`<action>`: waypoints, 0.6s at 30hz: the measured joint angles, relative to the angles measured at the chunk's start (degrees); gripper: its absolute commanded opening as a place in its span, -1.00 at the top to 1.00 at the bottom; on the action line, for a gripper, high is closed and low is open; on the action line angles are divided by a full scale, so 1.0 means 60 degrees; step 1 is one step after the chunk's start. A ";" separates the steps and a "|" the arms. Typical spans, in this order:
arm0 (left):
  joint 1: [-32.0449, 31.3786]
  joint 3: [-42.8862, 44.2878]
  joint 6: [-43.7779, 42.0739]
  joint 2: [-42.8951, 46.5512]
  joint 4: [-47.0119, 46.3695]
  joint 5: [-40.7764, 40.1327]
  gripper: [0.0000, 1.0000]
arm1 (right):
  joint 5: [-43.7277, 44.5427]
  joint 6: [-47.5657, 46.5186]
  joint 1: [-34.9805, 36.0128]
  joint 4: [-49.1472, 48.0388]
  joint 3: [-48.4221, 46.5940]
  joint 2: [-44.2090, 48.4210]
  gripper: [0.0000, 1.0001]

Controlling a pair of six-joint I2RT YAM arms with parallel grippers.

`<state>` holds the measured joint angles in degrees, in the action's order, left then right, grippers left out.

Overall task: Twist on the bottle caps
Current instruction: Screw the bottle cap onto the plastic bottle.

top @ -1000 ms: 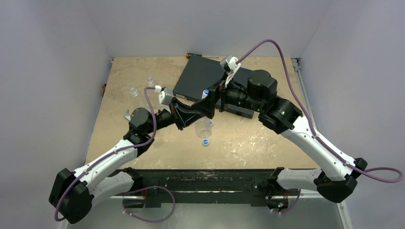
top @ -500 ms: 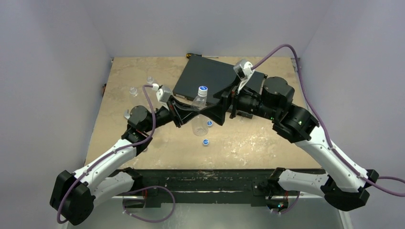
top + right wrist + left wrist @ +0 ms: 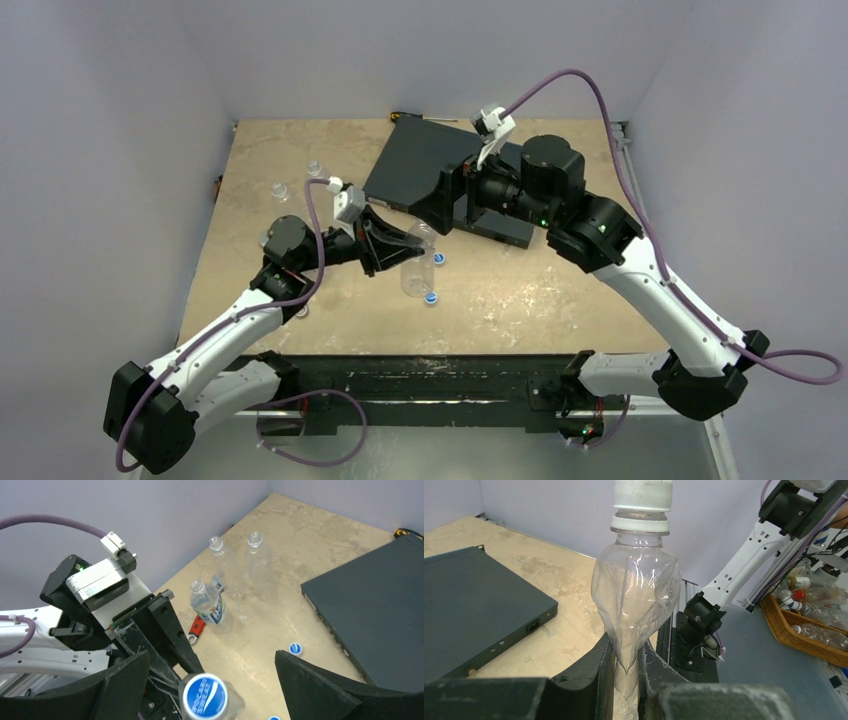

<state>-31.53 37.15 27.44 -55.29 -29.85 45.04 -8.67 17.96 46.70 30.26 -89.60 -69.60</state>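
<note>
My left gripper (image 3: 625, 665) is shut on the middle of a clear bottle (image 3: 636, 590), crushing it between the fingers. A bottle cap (image 3: 642, 495) sits on its neck; from above the cap (image 3: 205, 697) shows a blue top with white print. My right gripper (image 3: 212, 655) stands wide open above and around this cap without touching it. In the top view the held bottle (image 3: 415, 265) leans from the left gripper (image 3: 395, 250) toward the right gripper (image 3: 437, 203). Two loose caps (image 3: 439, 259) (image 3: 431, 297) lie on the table beside it.
A flat black box (image 3: 425, 165) lies at the back centre, under the right arm. Two uncapped clear bottles (image 3: 221, 560) (image 3: 260, 555) and a labelled bottle (image 3: 210, 605) stand at the left. A red-handled wrench (image 3: 197, 627) lies by the labelled one.
The right gripper, first over the bottle top, drew back to the right and uncovered the capped bottle. It has now swung back over it, still open. The left gripper kept its hold.
</note>
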 measured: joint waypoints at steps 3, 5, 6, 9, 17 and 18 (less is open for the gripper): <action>0.0000 0.0000 0.0248 -0.0138 -0.0525 0.0222 1.00 | -0.0368 0.0007 -0.0058 -0.0299 0.0000 -0.0299 -0.97; 0.0000 -0.0004 0.0433 -0.0248 -0.0874 0.0251 1.00 | -0.0692 0.0004 -0.0062 -0.0554 0.0015 -0.0481 -0.97; 0.0000 -0.0004 0.0561 -0.0310 -0.1060 0.0251 1.00 | -0.0816 0.0004 -0.0062 -0.0703 0.0033 -0.0546 -0.97; 0.0000 -0.0004 0.0852 -0.0477 -0.1534 0.0237 1.00 | -0.1198 0.0004 -0.0051 -0.1035 0.0200 -0.0608 -0.97; 0.0000 -0.0069 0.1443 -0.1020 -0.2328 0.0036 1.00 | -0.1778 -0.0004 0.0011 -0.1679 0.0645 -0.0488 -0.97; 0.0000 -0.0073 0.1530 -0.1118 -0.2397 0.0004 1.00 | -0.1814 -0.0004 0.0022 -0.1727 0.0710 -0.0441 -0.97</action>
<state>-31.53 36.71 36.62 -62.00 -44.23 45.06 -19.55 17.93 46.83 19.90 -85.34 -72.25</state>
